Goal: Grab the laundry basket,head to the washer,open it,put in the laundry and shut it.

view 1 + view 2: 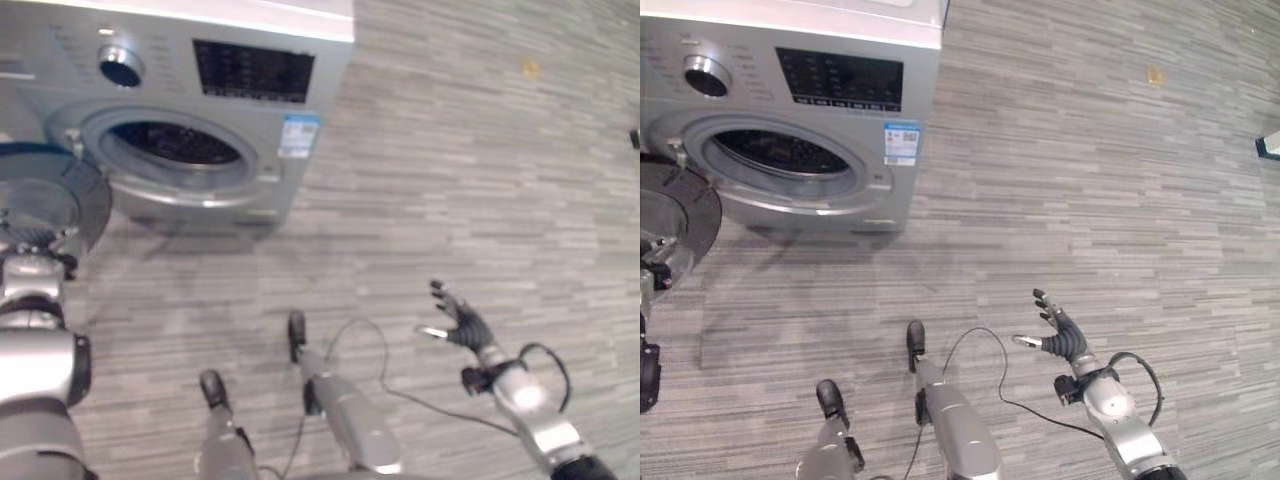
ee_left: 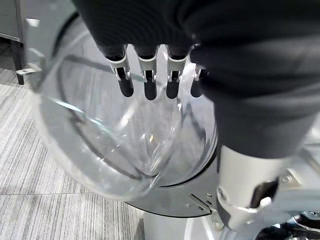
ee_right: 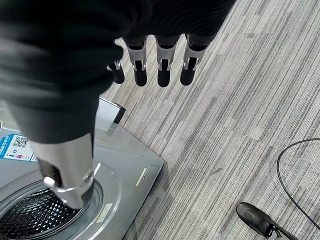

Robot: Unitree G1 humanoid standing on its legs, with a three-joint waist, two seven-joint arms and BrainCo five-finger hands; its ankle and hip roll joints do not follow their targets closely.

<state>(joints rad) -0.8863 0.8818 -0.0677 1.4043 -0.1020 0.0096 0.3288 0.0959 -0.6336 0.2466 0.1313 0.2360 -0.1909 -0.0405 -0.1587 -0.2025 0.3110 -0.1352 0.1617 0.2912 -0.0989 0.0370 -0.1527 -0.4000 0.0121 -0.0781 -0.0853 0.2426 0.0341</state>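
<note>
A silver front-loading washer (image 1: 200, 60) stands at the upper left with its round door (image 1: 45, 195) swung out to the left. The dark drum opening (image 1: 180, 145) is exposed. My left hand (image 2: 149, 70) holds its fingers straight just over the door's clear glass bowl (image 2: 100, 130), and I cannot tell whether they touch it. My right hand (image 1: 1060, 338) hangs open over the bare floor to the right of the washer, holding nothing. In the right wrist view its straight fingers (image 3: 160, 65) point past the washer's front panel (image 3: 115, 185).
Grey striped floor (image 1: 480, 200) stretches wide to the right of the washer. A small orange mark (image 1: 530, 68) lies far back on it. A dark object (image 1: 1268, 146) pokes in at the right edge.
</note>
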